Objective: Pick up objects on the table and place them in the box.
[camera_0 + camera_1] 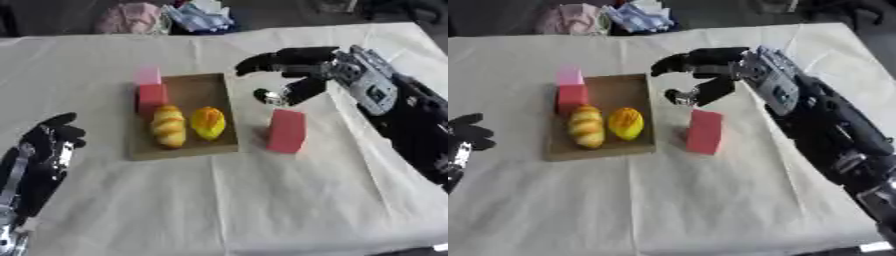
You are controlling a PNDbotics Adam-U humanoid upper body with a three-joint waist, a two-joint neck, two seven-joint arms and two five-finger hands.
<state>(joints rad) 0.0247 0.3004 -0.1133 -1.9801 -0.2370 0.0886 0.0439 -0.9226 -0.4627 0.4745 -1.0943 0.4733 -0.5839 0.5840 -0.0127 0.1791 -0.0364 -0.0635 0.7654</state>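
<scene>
A shallow cardboard box sits at centre frame on a white tablecloth. Inside lie a bread roll and a yellow fruit side by side, with a red block at the upper left corner and a pink block just above it at the rim. A larger red block stands on the cloth just right of the box. The right hand hangs above it, apart, fingers and thumb spread wide, holding nothing. The left hand rests open at lower left. Bundled cloth lies along the top edge.
</scene>
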